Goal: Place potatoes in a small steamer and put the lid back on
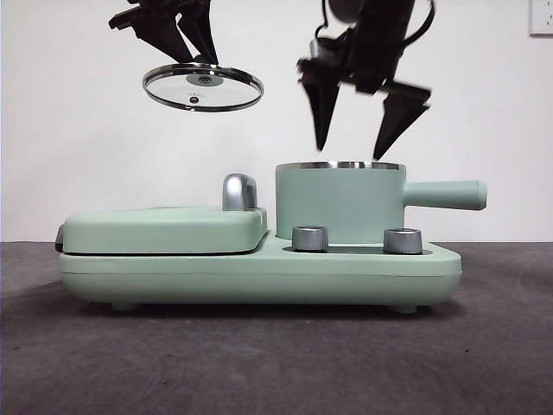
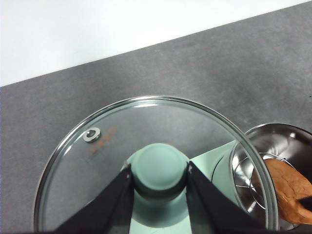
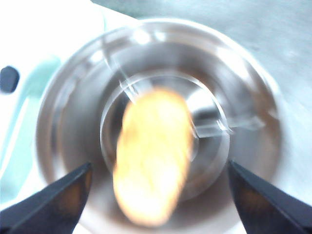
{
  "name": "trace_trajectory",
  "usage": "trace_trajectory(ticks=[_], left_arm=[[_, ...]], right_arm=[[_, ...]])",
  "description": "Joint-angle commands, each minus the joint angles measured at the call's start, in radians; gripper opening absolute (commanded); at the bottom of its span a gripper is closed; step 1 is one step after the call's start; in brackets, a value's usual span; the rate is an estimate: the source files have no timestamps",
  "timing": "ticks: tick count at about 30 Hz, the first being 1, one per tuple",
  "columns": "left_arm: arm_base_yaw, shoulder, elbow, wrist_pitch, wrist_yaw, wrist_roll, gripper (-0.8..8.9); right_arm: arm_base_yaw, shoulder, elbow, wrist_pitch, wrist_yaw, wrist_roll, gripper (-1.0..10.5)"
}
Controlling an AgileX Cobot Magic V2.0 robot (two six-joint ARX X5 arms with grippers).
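The small steamer (image 1: 337, 203) is a mint-green pot with a steel rim, standing on the right of its base, side handle (image 1: 445, 194) pointing right. An orange-brown potato (image 2: 287, 190) lies inside it on the steel rack; the right wrist view shows the potato (image 3: 153, 156) blurred in the middle of the pot (image 3: 73, 122). My right gripper (image 1: 350, 149) hangs open just above the rim, nothing between its jaws (image 3: 157, 170). High at the left, my left gripper (image 1: 197, 59) is shut on the mint-green knob (image 2: 158, 168) of the glass lid (image 1: 203, 88), held slightly tilted in the air.
The mint-green appliance base (image 1: 259, 272) carries a flat hinged griddle cover (image 1: 164, 229) on its left, with a steel handle (image 1: 239, 192) behind it. Two steel dials (image 1: 310, 239) (image 1: 403, 240) sit in front of the pot. Dark grey tabletop (image 1: 276, 363) spreads in front.
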Motion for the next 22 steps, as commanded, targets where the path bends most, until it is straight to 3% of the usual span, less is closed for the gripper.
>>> trace_trajectory(ticks=[1, 10, 18, 22], left_arm=[[-0.011, -0.003, 0.039, 0.027, 0.002, -0.003, 0.06], [-0.043, -0.002, 0.039, 0.023, 0.002, -0.002, 0.06], [-0.092, 0.006, 0.039, 0.021, 0.002, -0.002, 0.06], [-0.126, 0.021, 0.039, 0.019, 0.002, -0.002, 0.06]], right_arm=[[0.005, -0.060, 0.032, -0.040, 0.000, 0.003, 4.4], [0.006, -0.358, -0.078, -0.127, 0.029, -0.004, 4.4], [0.051, -0.784, -0.533, -0.082, 0.030, -0.003, 4.4], [0.114, -1.001, -0.792, 0.037, 0.028, 0.050, 4.4]])
